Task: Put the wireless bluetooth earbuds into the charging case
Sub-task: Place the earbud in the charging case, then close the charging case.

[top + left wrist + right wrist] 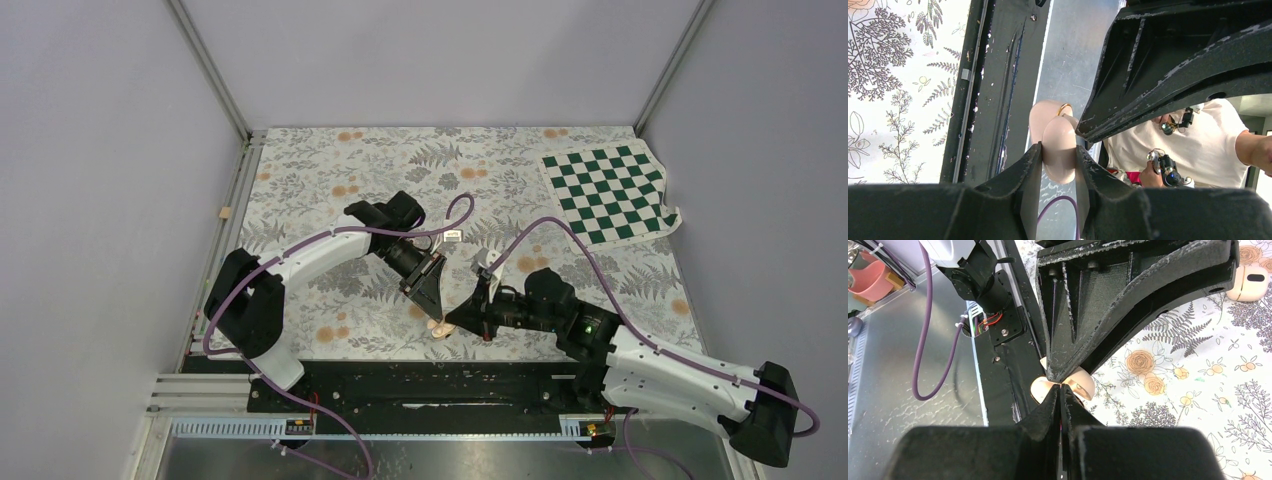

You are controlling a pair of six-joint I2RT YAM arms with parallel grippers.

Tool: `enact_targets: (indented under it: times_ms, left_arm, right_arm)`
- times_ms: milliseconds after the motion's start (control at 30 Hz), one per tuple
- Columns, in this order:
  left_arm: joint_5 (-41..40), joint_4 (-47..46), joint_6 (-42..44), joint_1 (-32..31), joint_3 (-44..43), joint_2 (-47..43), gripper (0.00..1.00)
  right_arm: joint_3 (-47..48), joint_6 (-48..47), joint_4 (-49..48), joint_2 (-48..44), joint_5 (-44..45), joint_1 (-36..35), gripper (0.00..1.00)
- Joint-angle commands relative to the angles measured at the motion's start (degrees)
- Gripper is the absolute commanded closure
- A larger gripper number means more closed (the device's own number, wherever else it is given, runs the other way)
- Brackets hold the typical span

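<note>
With the left pincer (1060,155) clamped on the charging case (1052,122) at the near edge of the tabletop (330,180) and the right pincer (1061,388) pressed together against it, no seated earbuds are visible, so insertion appears unfinished.

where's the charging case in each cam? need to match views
Top external: charging case low centre, at the left end effector tip.
Left wrist: case centre, clamped between the fingers.
Right wrist: case centre, partly hidden beyond the right end effector.
Shared landmark: floral table cover.
</note>
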State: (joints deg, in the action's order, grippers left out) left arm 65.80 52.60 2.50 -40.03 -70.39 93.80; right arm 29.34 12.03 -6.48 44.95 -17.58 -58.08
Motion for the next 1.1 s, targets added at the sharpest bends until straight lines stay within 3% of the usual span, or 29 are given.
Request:
enact_targets:
  times_ms: [0,133,167,233,300,433,533,633,767,933,1067]
  left_arm:
    - [1.34,-1.27,0.31,0.23,-1.72,-2.09,1.0]
    - [0.72,-2.27,-0.56,0.26,-1.49,-2.25,1.0]
    - [0.3,-3.53,-1.8,0.34,-1.25,-2.48,1.0]
    - [0.15,-6.1,-5.33,1.3,-1.12,-2.78,1.0]
    - [0.67,-10.88,-10.37,3.06,-0.57,-3.36,1.0]
    - [1.87,-25.82,-25.28,7.79,2.44,-5.75,1.0]
    - [1.27,-35.19,-33.34,9.87,4.46,-8.15,1.0]
    - [0.14,-44.72,-41.88,11.8,7.33,-10.97,1.0]
    - [-0.5,-54.66,-50.9,13.65,10.18,-13.46,1.0]
    - [-0.84,-61.74,-57.5,13.75,11.83,-13.92,1.0]
    - [-0.99,-61.66,-57.87,13.75,13.07,-13.57,1.0]
  right_arm:
    - [1.26,-0.7,-0.18,-2.36,1.06,-0.63,1.0]
    - [5.32,0.38,4.18,-5.96,7.89,-0.63,1.0]
    - [6.5,2.47,6.94,-6.86,11.45,-0.67,0.95]
    - [8.43,7.17,13.35,-7.67,22.01,-0.63,0.71]
    - [7.88,13.46,17.09,-8.78,33.18,-0.6,0.56]
    - [4.17,21.53,15.5,-11.9,34.41,1.23,0.41]
    - [0.35,30.6,11.64,-12.1,24.62,9.0,0.41]
    - [-5.17,40.14,7.18,-12.27,19.86,15.89,0.49]
    - [-7.11,44.35,1.49,-8.47,17.05,17.24,0.56]
    - [-7.27,48.56,-13.48,3.36,8.89,17.27,0.56]
    - [-6.23,51.32,-26.89,10.6,3.9,17.3,0.54]
